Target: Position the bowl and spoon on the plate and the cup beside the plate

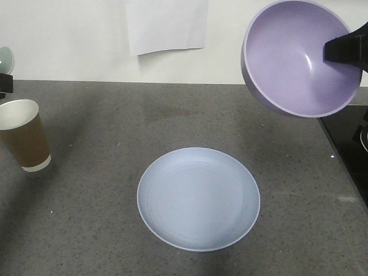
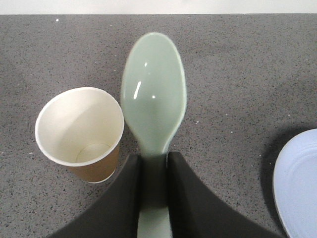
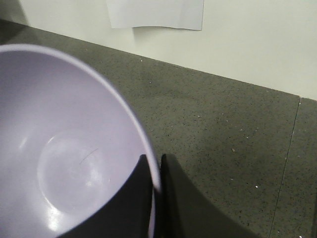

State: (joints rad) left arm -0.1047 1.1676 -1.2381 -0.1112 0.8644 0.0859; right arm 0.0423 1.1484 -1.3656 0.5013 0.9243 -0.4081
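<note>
The left tool (image 2: 154, 157) is closed on the handle of the green spoon (image 2: 153, 94), one dark finger pressing on each side. The oval head sticks out past the fingertips, hollow side up, and it is off the grey surface (image 1: 86, 230). The brown paper cup (image 2: 79, 126) stands upright on the surface, just beside this tool and lower than it, on the left of the spoon in the wrist view (its white inside is plain to see). It does not touch the spoon. Farther to this tool's other side, the light blue plate (image 1: 198, 198) lies flat on the surface, well apart from the cup, with nothing on it.

Up and to the right of the plate, the right tool (image 3: 154, 163) pinches the rim of the purple bowl (image 1: 293, 57), with one finger inside the wall and one outside. The bowl hangs in the air from this tool, tipped steeply so that its mouth faces the front camera. A white sheet of paper (image 1: 167, 23) is on the wall behind.
</note>
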